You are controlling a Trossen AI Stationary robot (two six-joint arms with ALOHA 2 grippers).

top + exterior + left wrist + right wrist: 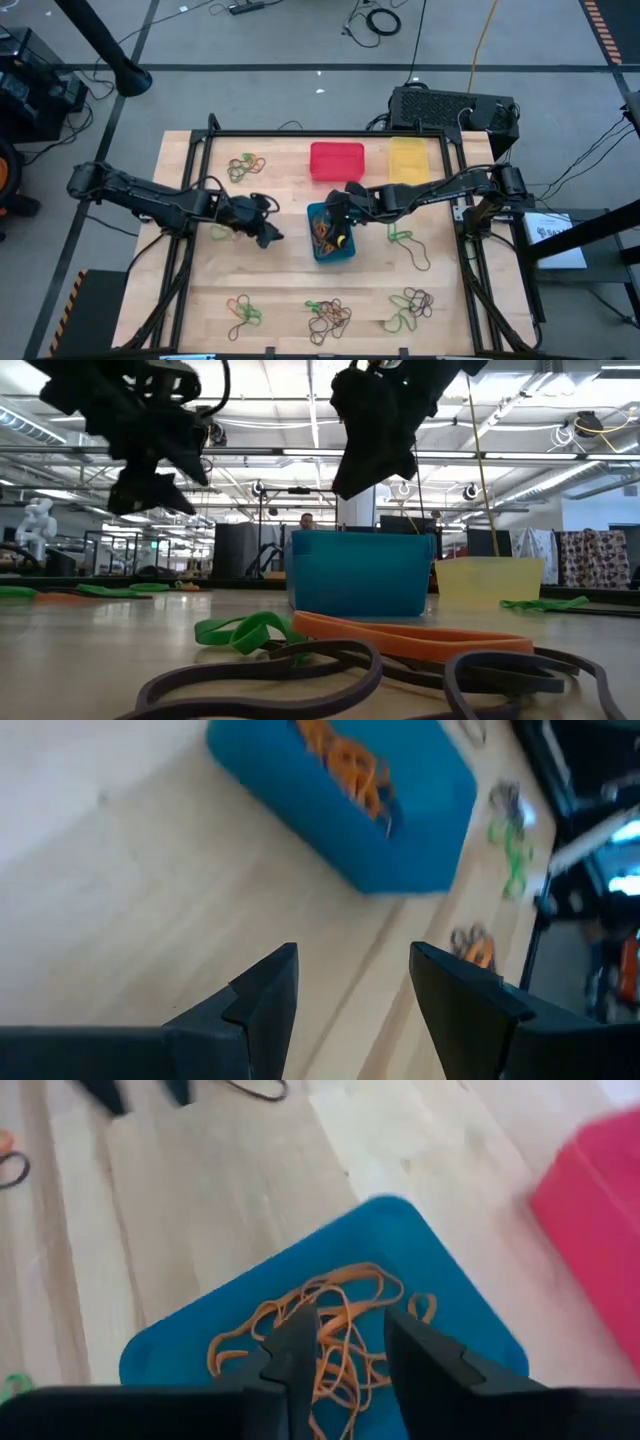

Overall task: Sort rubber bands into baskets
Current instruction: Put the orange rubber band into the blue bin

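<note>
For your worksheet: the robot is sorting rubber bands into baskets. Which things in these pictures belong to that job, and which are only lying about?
Belong to the job:
- rubber bands
- blue basket
- red basket
- yellow basket
- right claw, above the blue basket
- left claw, open over bare table

Only lying about:
- black box
- floor cables

Blue basket [333, 240] at centre holds orange rubber bands [330, 1325]. Red basket [336, 161] and yellow basket [408, 160] at far side. Pale wood table [280, 270]. Loose bands [328, 316] along near edge: green, orange, dark. Both arms black.
</note>
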